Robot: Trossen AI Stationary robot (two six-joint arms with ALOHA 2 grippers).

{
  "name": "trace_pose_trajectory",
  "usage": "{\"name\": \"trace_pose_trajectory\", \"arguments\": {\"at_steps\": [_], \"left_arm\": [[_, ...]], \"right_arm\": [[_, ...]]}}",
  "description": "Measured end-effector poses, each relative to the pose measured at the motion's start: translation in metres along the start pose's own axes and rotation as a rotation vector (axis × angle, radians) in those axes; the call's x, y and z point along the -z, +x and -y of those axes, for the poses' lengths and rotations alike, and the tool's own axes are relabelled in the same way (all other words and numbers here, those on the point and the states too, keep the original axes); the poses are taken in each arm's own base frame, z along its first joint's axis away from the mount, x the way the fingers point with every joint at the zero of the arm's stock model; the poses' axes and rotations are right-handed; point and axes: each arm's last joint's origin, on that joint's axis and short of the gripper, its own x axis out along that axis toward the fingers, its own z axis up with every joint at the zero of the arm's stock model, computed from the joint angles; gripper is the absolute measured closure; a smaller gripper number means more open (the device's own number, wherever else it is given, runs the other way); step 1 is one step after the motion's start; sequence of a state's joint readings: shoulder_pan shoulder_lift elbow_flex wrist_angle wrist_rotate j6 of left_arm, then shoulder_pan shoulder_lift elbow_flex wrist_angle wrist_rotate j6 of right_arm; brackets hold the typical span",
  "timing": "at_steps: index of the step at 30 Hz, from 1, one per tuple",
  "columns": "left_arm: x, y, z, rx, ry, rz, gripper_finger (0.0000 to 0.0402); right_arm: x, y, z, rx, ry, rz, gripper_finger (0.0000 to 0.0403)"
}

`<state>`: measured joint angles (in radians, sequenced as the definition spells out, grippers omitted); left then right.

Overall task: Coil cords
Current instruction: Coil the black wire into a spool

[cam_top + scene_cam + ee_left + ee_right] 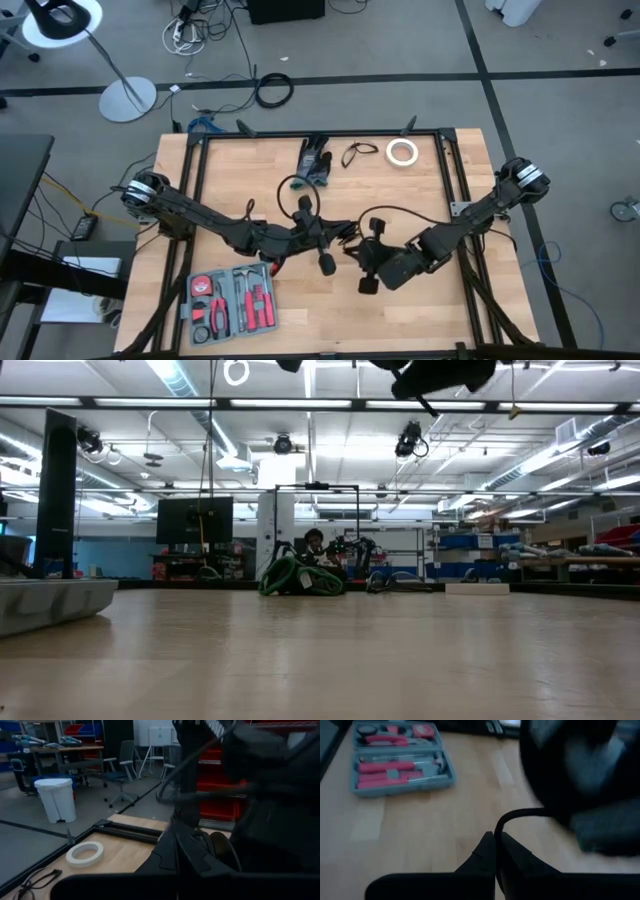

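right tool (495, 845) shut, pinching a thin black cord (520, 814) above the table (420, 830); left tool (192, 845), closed, seemingly grips cord too.

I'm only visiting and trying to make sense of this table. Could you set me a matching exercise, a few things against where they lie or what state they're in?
Things:
1. tool case
2. white tape roll
3. right gripper
4. pair of glasses

Places or states:
a. jaws shut on a thin black cord
b. far edge of the table, on the right arm's side
c. near edge, on the left arm's side, lid open
d. just beside the tape roll, toward the table's middle

Pairs: 1-c, 2-b, 3-a, 4-d
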<state>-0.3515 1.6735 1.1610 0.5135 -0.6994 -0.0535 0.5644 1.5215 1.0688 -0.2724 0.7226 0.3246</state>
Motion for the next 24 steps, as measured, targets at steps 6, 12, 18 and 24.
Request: {"name": "trace_pose_trajectory", "arguments": {"at_steps": [6,12,18,24], "left_arm": [[0.003,0.003,0.0,0.0,0.003,0.003,0.0402],[0.004,0.003,-0.001,0.006,0.023,-0.008,0.0402],[0.008,0.004,-0.002,0.001,0.048,-0.038,0.0402],[0.014,0.004,-0.003,-0.002,0.097,-0.092,0.0402]], "right_arm": [[-0.019,0.0,-0.006,-0.005,-0.05,0.044,0.0401],[-0.027,-0.001,-0.009,-0.03,-0.056,0.071,0.0401],[-0.034,-0.004,-0.013,-0.044,-0.073,0.087,0.0401],[-0.035,-0.004,-0.013,-0.048,-0.075,0.086,0.0401]]}}
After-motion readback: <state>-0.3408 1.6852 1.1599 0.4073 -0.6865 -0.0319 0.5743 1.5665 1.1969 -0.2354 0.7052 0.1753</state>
